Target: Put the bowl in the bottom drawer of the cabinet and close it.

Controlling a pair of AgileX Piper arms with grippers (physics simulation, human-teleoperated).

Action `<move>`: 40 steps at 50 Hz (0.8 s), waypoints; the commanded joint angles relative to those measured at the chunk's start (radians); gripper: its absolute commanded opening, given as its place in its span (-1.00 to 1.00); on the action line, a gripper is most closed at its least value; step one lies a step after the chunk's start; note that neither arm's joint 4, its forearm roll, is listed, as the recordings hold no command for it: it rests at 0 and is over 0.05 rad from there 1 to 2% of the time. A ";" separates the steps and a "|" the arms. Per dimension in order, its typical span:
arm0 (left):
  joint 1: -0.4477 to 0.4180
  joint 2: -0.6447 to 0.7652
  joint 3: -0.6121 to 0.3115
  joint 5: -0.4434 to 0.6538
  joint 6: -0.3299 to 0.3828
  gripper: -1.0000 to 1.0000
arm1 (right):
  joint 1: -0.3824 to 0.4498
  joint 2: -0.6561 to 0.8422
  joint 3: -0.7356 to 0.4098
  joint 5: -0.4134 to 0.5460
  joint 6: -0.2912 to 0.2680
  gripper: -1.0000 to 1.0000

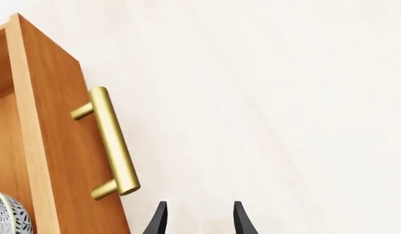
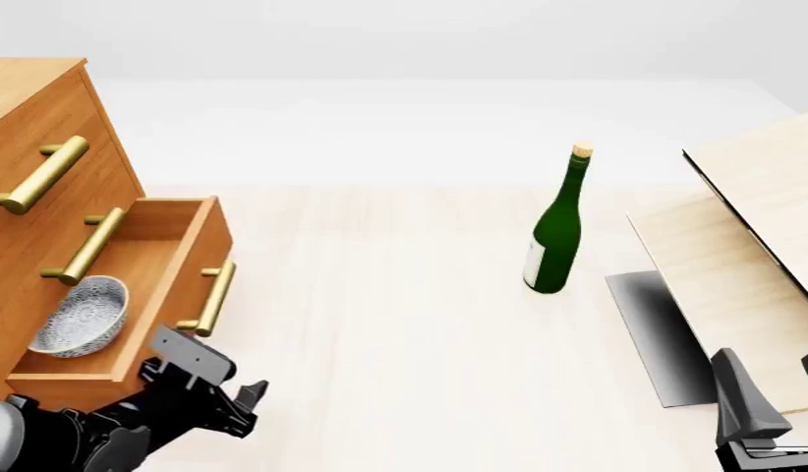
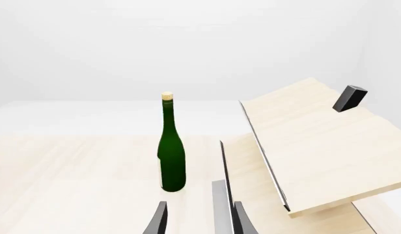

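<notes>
In the left wrist view we saw the left pincer (image 1: 197, 219) with its two dark fingertips parted and nothing between them, over bare pale tabletop (image 1: 285, 97). Just beside the pincer stood the front of the bottom drawer (image 1: 64, 146), pulled out, with its brass bar handle (image 1: 112, 141) close to one fingertip but not touching. The speckled bowl (image 1: 9, 214) showed at the frame's edge, inside the drawer.

In the front view we found the left pincer (image 2: 247, 403) low at the near left, just in front of the open bottom drawer (image 2: 181, 246) of the cabinet (image 2: 37, 128). The bowl (image 2: 83, 315) lay tilted inside that drawer, beyond the pincer. The right pincer (image 2: 772, 393) sat at the near right edge; we could not tell its opening there. A green wine bottle (image 2: 556, 231) stood upright well ahead of it.

In the right wrist view the right pincer (image 3: 197, 219) was open and empty, the bottle (image 3: 171, 151) ahead, pale wooden boards (image 3: 317, 146) alongside.
</notes>
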 commanded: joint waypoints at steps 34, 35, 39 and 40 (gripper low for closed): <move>0.128 0.002 0.041 -0.051 0.053 1.00 | 0.000 -0.001 0.001 0.000 0.000 1.00; 0.128 0.002 0.041 -0.051 0.053 1.00 | 0.000 -0.001 0.001 0.000 0.000 1.00; 0.145 0.002 0.044 -0.057 0.058 1.00 | 0.000 -0.001 0.001 0.000 0.000 1.00; 0.150 -0.002 0.047 -0.059 0.061 1.00 | 0.000 -0.001 0.001 0.000 0.000 1.00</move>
